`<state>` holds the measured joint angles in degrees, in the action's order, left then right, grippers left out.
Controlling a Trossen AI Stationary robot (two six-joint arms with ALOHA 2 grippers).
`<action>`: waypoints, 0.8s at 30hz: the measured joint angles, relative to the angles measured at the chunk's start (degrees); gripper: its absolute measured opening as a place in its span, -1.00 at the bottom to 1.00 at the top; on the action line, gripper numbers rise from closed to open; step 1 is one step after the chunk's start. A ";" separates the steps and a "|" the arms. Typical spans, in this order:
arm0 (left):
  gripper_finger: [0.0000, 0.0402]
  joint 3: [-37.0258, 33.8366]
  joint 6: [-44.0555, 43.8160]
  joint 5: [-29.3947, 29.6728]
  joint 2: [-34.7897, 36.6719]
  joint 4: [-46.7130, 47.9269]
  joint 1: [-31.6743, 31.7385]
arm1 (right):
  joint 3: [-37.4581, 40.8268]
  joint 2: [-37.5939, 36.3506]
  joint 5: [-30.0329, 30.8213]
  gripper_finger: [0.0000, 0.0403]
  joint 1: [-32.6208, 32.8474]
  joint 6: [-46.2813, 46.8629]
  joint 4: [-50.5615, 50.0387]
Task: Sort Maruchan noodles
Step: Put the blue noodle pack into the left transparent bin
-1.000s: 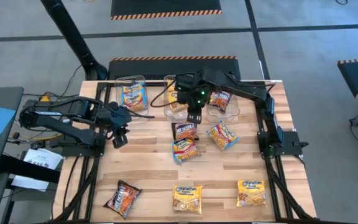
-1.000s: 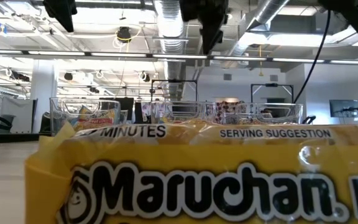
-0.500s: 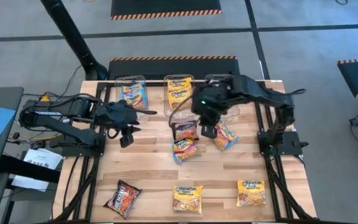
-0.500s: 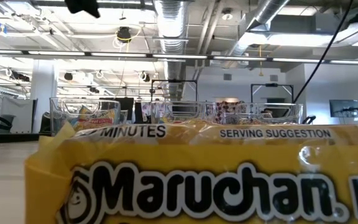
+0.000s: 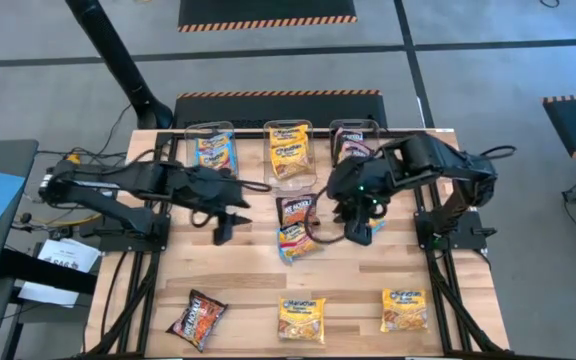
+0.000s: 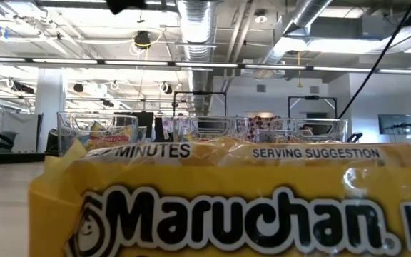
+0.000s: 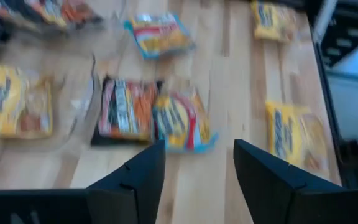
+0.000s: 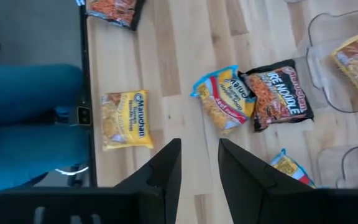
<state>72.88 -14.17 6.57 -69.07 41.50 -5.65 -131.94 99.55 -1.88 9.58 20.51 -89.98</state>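
Loose Maruchan packets lie flat on the table. In the middle, a black-red one [image 5: 296, 209] has a blue-pink one [image 5: 296, 242] against its near end. Another blue-pink packet [image 8: 289, 167] sits under my right arm. Along the near edge lie a black-red packet [image 5: 196, 318] and two yellow ones [image 5: 301, 318] [image 5: 404, 308]. My left gripper [image 5: 223, 230] hovers open, left of the middle pair. My right gripper [image 5: 358, 225] hovers open to their right. In the left wrist view, the left gripper [image 7: 197, 162] points toward the pair [image 7: 179, 121].
Three clear bins stand along the far edge: the left one [image 5: 211, 150] holds blue-pink packets, the middle one [image 5: 290, 150] yellow ones, the right one [image 5: 353, 142] black-red ones. A yellow packet [image 6: 227, 207] fills the low view's foreground. Bare wood [image 5: 238, 280] lies between the middle and near packets.
My right gripper has moved from beside the middle bin toward the table's right and near edge, ending over the blue-pink packet to the right of the middle pair. My left gripper has travelled rightward toward the middle packets. No packet has shifted.
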 joint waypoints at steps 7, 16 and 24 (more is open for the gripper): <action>-0.10 0.00 1.09 0.22 -9.17 -5.66 0.00 | 0.00 -0.94 4.65 -0.36 3.76 2.11 -0.03; -0.10 0.02 0.55 0.28 -21.42 -10.96 -0.64 | 0.00 -1.03 6.39 -0.36 4.68 2.10 -0.05; -0.10 0.00 0.77 0.33 -30.22 -18.57 -0.72 | 0.02 -1.03 6.42 -0.36 4.66 2.08 -0.01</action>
<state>72.88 -13.40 6.90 -99.29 22.93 -6.37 -131.92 98.52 4.54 14.24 22.59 -89.99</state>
